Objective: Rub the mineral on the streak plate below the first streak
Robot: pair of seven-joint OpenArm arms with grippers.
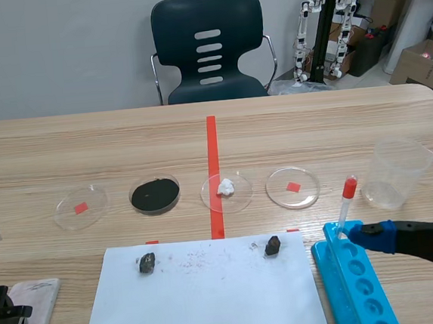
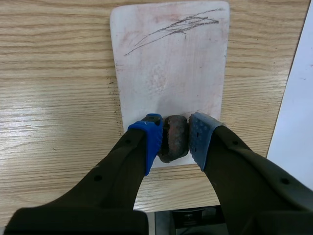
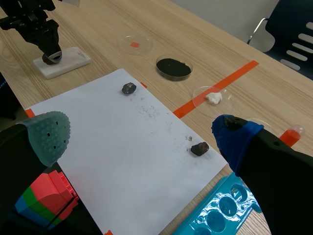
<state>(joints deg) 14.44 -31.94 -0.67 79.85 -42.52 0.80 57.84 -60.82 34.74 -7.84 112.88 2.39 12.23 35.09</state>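
Half hidden in the scene view, the left gripper (image 1: 4, 323) is set over the streak plate (image 1: 40, 293). From its wrist, the mineral (image 2: 173, 139) (hard, rough, judged brittle) is clamped by its sides at the plate's near end, below the first streak (image 2: 176, 27). From the right wrist, the right gripper (image 3: 141, 136) is seen wide open, empty.

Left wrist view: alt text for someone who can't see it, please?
The left gripper is shut on a dark mineral at the near edge of a white streak plate on a wooden table. A dark streak marks the plate's far end.
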